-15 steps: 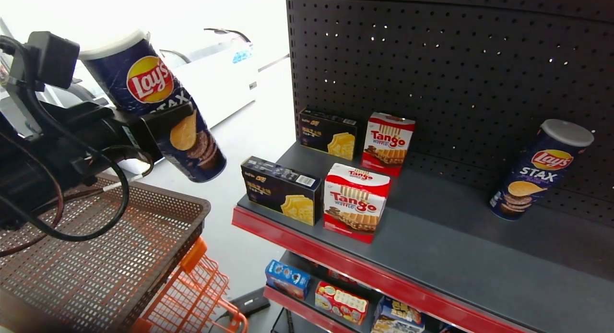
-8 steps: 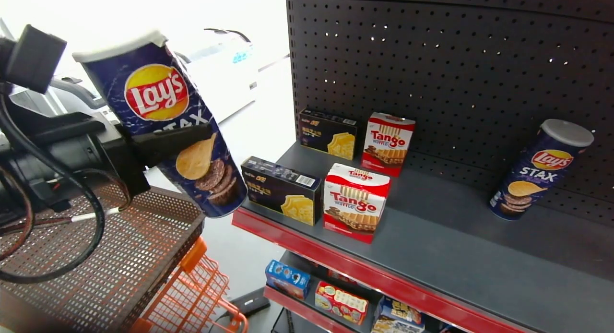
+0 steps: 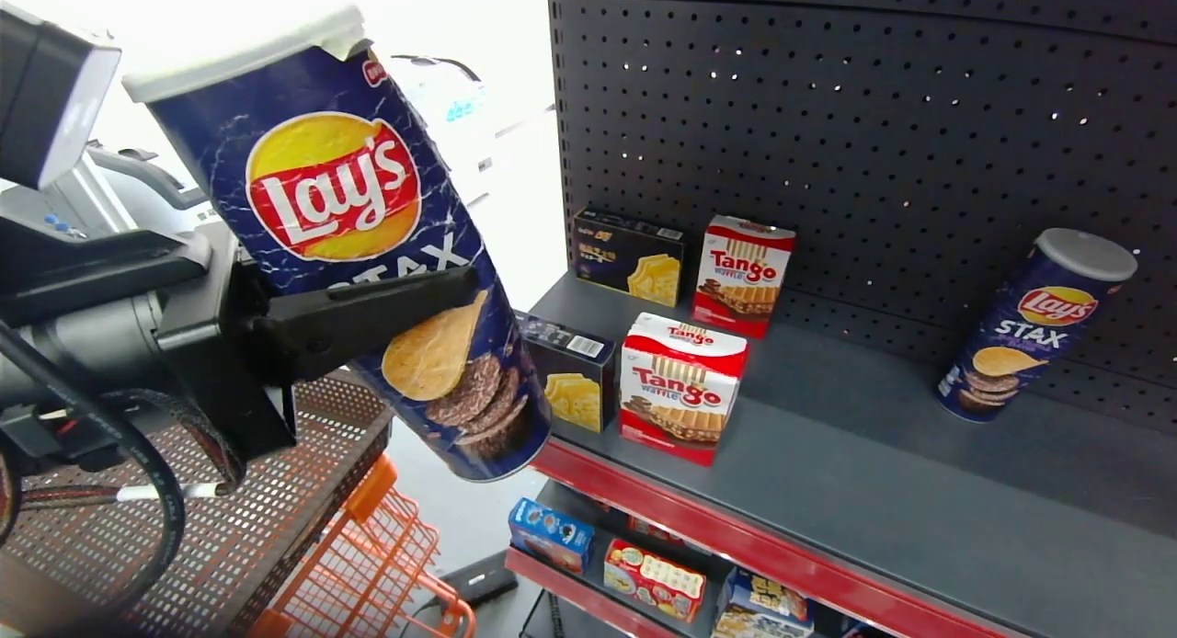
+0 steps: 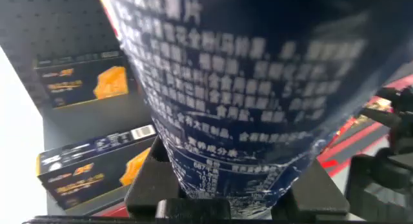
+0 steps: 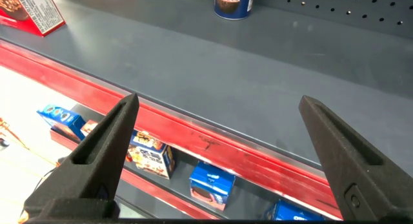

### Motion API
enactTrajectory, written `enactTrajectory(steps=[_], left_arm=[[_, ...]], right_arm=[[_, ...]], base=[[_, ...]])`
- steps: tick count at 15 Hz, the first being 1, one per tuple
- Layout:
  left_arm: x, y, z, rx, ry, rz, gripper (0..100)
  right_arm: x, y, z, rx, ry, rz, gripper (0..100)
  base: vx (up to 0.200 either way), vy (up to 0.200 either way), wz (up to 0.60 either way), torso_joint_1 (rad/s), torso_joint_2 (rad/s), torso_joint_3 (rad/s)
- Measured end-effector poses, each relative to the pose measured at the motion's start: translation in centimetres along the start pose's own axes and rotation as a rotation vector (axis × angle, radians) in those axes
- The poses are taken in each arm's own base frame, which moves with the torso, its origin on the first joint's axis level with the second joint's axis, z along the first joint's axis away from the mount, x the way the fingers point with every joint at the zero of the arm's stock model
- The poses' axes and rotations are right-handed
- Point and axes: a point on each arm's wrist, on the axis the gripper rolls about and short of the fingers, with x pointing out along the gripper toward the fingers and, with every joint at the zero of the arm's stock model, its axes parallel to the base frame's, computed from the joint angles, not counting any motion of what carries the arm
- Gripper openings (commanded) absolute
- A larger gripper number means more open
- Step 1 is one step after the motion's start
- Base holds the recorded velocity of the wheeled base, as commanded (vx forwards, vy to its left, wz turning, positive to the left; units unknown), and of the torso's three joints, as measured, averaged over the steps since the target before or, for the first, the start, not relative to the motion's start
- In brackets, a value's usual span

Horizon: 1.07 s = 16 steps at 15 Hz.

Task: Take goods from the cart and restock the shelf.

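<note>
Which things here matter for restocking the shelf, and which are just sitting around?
Job: held chip can, left gripper clamping it, cart basket, shelf.
Just there: shelved chip can, wafer boxes, dark boxes, lower-shelf packs.

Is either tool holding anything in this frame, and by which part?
The left tool grips the tilted chip can across its body, below the logo. The right tool is open, empty.

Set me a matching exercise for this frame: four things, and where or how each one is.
1. held chip can
2. second chip can
3. front wafer box
4. right gripper

A. open, facing the red edge of the shelf
B. at the back of the shelf, by the pegboard
C. gripped by the left gripper
D. beside the dark box

Pairs: 1-C, 2-B, 3-D, 4-A
</note>
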Motion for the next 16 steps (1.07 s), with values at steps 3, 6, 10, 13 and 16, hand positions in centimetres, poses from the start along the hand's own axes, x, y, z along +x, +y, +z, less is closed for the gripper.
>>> enactTrajectory(steps=[3, 6, 10, 13, 16], left_arm=[[0.5, -0.9, -0.1, -0.004, 0.004, -0.098, 0], [0.9, -1.1, -0.2, -0.007, 0.008, -0.129, 0], [1.3, -1.1, 0.9, 0.011, -0.02, -0.224, 0], [1.7, -0.9, 0.8, 0.008, -0.014, -0.225, 0], [1.9, -0.8, 0.7, 0.005, -0.01, -0.226, 0]], right_arm=[[0.0, 0.0, 0.0, -0.001, 0.0, 0.002, 100], [0.0, 0.0, 0.0, -0.001, 0.0, 0.002, 100], [0.0, 0.0, 0.0, -0.004, 0.0, 0.003, 100], [0.0, 0.0, 0.0, -0.002, 0.0, 0.003, 100], [0.0, 0.0, 0.0, -0.001, 0.0, 0.002, 100]], base=[[0.0, 0.0, 0.0, 0.0, 0.0, 0.0], [0.0, 0.0, 0.0, 0.0, 0.0, 0.0], [0.0, 0.0, 0.0, 0.0, 0.0, 0.0], [0.0, 0.0, 0.0, 0.0, 0.0, 0.0], [0.0, 0.0, 0.0, 0.0, 0.0, 0.0]])
